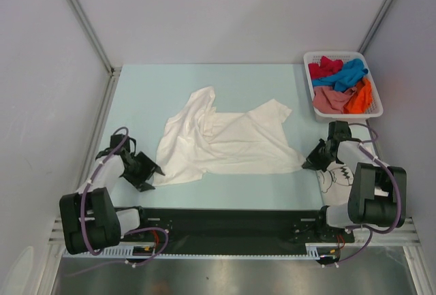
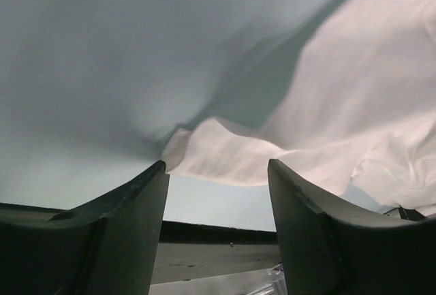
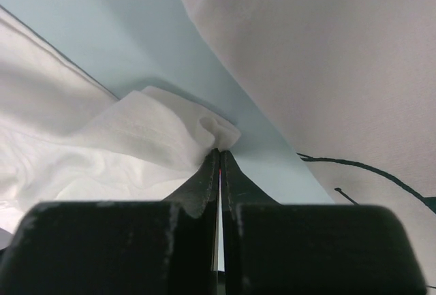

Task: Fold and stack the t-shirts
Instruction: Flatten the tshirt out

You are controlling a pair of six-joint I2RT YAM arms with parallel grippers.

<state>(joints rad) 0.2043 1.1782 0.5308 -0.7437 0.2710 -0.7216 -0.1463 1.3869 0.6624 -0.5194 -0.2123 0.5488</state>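
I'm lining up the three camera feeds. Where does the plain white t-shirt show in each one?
Top external: plain white t-shirt spread mid-table, between the arms.
Left wrist: upper right, a corner just beyond the open left tool.
Right wrist: left side, a corner pinched in the shut right tool.
Shared landmark: the pale blue table, in all three.

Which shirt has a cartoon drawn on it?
The white shirt with black line drawings, lying beside the right arm. The big white shirt in the middle is plain, and the shirts in the basket are coloured.
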